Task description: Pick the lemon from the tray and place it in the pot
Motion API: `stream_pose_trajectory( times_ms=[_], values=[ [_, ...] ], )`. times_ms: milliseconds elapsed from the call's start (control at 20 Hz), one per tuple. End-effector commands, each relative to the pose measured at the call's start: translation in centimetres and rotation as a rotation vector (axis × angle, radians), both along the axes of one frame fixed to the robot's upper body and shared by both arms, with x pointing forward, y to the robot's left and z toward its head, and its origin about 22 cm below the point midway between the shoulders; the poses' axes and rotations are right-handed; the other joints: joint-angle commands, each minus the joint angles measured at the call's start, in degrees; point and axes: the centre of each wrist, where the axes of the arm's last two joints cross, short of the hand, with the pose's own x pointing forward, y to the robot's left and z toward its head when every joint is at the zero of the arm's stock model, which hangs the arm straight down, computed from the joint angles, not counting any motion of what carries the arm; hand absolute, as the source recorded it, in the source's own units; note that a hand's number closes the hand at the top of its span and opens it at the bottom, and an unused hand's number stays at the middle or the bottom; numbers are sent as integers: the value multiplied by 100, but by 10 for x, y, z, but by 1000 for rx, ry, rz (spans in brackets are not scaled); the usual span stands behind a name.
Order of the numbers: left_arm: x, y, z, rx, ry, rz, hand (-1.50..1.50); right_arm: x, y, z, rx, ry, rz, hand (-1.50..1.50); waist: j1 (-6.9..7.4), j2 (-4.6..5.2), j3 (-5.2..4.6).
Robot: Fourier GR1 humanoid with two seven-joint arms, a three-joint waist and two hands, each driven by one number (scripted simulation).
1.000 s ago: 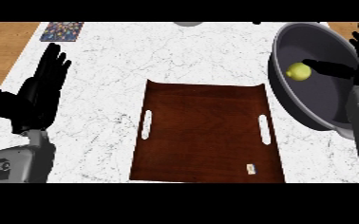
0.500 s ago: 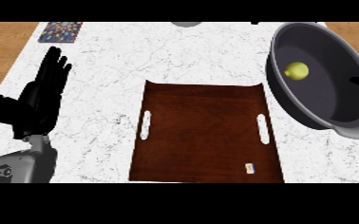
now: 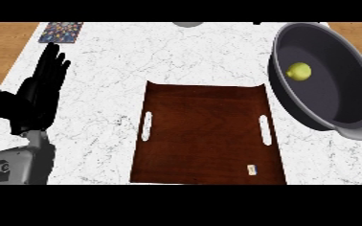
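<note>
Gone is the right hand; round yellow lemon (image 3: 299, 71) lies in pot (image 3: 326, 96).

White marble counter (image 3: 113, 62); beyond, wood (image 3: 16, 38), perhaps floor.

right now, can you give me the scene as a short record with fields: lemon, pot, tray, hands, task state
lemon: lemon lies inside the pot, toward its upper left
pot: grey pot at the counter's right side, beside the tray
tray: dark wooden tray at the centre of the marble counter, nothing on it but a small label
left hand: left hand open, fingers up, resting at the view's left edge, holding nothing
right hand: not in view
task state: lemon off the tray and in the pot
</note>
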Motion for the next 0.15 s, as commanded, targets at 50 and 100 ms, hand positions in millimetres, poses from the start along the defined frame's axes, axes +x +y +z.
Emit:
stream_pose_trajectory(
  times_ms=[50, 100],
  values=[
    [-7, -7, 7, -5, -3, 14, 0, -12, -2, -14, 20, 5, 9, -150, 3, -7, -1],
    [-4, 3, 3, 1, -4, -1, 0, -12, -22, 23, 6, 15, 3, -150, 25, 4, 2]
  ],
)
